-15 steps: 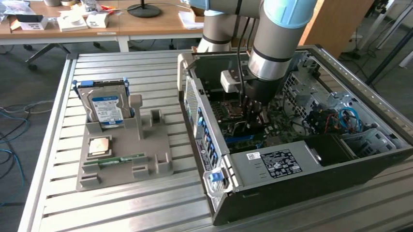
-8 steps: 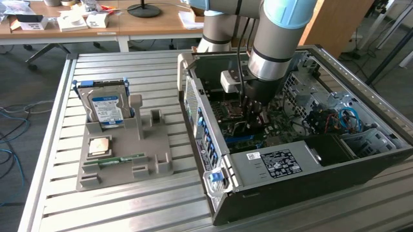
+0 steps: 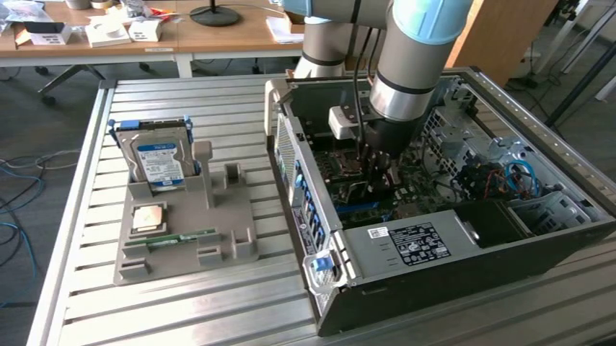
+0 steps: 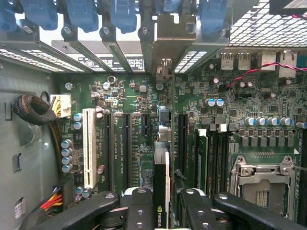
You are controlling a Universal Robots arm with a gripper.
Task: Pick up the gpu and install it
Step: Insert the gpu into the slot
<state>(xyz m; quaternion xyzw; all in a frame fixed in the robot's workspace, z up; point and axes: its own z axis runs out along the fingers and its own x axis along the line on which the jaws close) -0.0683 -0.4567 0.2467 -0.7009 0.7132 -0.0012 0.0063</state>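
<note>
The arm reaches straight down into the open computer case [image 3: 462, 216], its gripper [image 4: 160, 203] with jaws clamped on the gpu [image 4: 160, 182], held edge-on above the motherboard [image 4: 144, 110], long axis running toward the case's rear slot brackets [image 4: 165, 38].

Claw [image 4: 161, 203]: black fingers [image 4: 136, 206] closed on the gpu [image 4: 161, 191], card held edge-on between them, its metal bracket [image 4: 165, 52] reaching to the case's rear slots.
Motherboard [image 4: 139, 105]: green, directly beneath the claw.
White expansion slot [image 4: 89, 146]: to one side of the claw, beside black slots [image 4: 125, 143].
CPU socket [image 4: 261, 184]: metal-framed, on the claw's other side.
Blue slot latches [image 4: 81, 14]: beyond the claw, along the rear.
</note>
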